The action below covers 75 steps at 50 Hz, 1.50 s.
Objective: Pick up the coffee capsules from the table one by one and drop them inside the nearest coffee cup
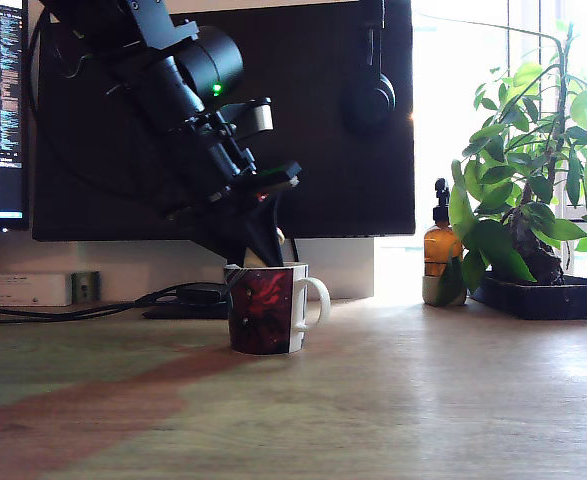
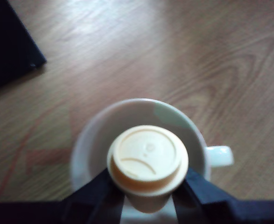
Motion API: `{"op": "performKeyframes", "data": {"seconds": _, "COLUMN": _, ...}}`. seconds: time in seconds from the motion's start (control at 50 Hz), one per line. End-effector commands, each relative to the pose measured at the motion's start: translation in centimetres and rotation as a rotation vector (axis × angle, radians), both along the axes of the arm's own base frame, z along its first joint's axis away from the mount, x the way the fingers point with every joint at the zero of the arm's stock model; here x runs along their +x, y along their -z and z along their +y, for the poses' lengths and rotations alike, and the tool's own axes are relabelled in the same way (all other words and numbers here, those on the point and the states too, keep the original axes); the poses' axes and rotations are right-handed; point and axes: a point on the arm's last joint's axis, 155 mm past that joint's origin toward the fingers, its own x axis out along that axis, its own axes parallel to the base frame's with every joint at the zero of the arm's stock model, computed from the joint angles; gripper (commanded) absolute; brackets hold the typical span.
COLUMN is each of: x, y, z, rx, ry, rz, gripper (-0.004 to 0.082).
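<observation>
In the exterior view the red-and-black swirled coffee cup [image 1: 265, 310] stands on the wood-grain table [image 1: 393, 400], its white handle toward that view's right. My black gripper [image 1: 256, 258] reaches down from the upper left to just above the cup's rim. The wrist view looks straight down: a cream-white coffee capsule [image 2: 147, 158] is pinched between my two dark fingers [image 2: 99, 193], lid facing the camera. It hangs directly over the cup's white interior [image 2: 104, 126], with the handle [image 2: 219, 156] sticking out sideways. My gripper [image 2: 147, 198] is shut on the capsule.
A dark monitor [image 1: 313, 130] stands behind the cup, with cables [image 1: 93, 308] along its base. An amber pump bottle [image 1: 440, 258] and a potted plant [image 1: 533, 200] in a dark tray sit at the exterior view's right. A black object's corner [image 2: 10, 46] lies on the table.
</observation>
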Motion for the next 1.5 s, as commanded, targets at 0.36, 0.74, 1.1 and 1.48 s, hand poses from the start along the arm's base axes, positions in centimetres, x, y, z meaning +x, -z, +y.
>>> {"op": "performKeyframes", "data": {"seconds": 0.36, "x": -0.1, "y": 0.4, "z": -0.5, "rx": 0.007, "ry": 0.012, "rz": 0.002, "gripper": 0.0196}}
{"op": "performKeyframes", "data": {"seconds": 0.74, "x": 0.2, "y": -2.8, "z": -0.5, "rx": -0.013, "ry": 0.004, "rz": -0.062, "gripper": 0.0674}}
{"op": "performKeyframes", "data": {"seconds": 1.1, "x": -1.0, "y": -4.9, "z": -0.3, "rx": 0.013, "ry": 0.050, "rz": -0.108, "gripper": -0.0028}}
{"op": "performKeyframes", "data": {"seconds": 1.48, "x": -2.2, "y": -8.8, "z": 2.1, "rx": 0.010, "ry": 0.040, "rz": -0.210, "gripper": -0.0019}}
